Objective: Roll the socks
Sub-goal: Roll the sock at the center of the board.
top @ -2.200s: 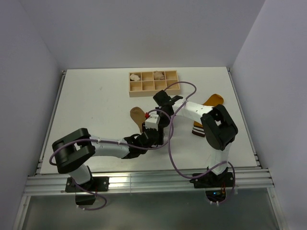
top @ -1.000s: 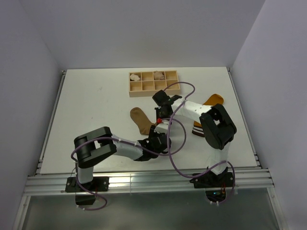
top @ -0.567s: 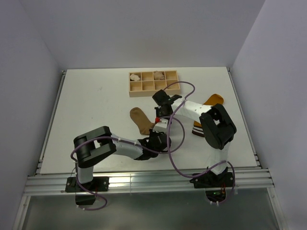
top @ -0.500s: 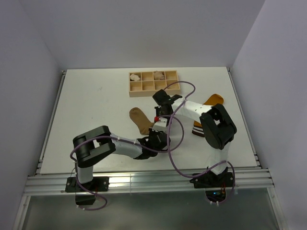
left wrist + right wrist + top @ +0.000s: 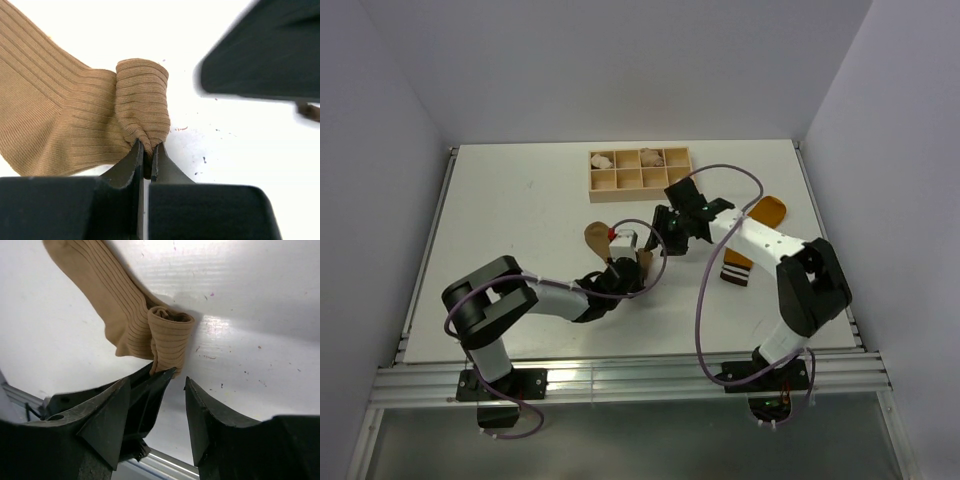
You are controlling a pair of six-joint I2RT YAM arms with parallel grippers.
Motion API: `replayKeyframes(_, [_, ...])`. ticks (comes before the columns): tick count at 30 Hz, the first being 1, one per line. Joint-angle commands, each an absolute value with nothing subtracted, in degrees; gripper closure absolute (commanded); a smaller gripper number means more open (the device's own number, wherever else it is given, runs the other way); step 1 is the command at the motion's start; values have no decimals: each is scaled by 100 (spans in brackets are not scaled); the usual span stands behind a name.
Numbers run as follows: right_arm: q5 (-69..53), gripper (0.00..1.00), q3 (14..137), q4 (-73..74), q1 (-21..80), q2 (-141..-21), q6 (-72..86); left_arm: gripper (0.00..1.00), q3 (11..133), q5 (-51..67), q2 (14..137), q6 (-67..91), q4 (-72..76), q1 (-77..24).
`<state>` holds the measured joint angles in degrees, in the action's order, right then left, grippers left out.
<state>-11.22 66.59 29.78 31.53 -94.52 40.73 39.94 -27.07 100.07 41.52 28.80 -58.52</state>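
Left claw (image 5: 147, 159) clenched on the tan sock (image 5: 65, 115), pinching the cuff end, which is doubled over into a short roll. Right claw (image 5: 178, 382) released, jaws apart with nothing between them, just beside that roll. Tan sock lies on the surface (image 5: 520, 220) in front of the wooden tray (image 5: 605, 182), long axis diagonal: toe toward the tray's left end, rolled cuff away from it. Mustard sock (image 5: 767, 212) lies off the tray's right front corner, toe nearer the tray, striped cuff pointing away.
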Motion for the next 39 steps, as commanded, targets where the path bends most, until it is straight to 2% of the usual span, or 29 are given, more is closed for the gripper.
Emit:
replayKeyframes(1, [-1011, 44, 6356, 2419, 2998, -8922, 4403, 100, 3657, -1786, 9826, 4543, 3163, -5574])
replayKeyframes(10, [-1379, 44, 5248, 1067, 2698, -8411, 5009, 100, 3252, -608, 9817, 5071, 3927, -5046])
replayKeyframes(18, [-2127, 41, 4509, -464, 2698, -8700, 5422, 100, 2813, 464, 10081, 5642, 4833, -4536])
replayKeyframes(39, [-2320, 43, 3595, -2706, 2760, -9808, 6328, 100, 2584, 1292, 10846, 6205, 6003, -4043])
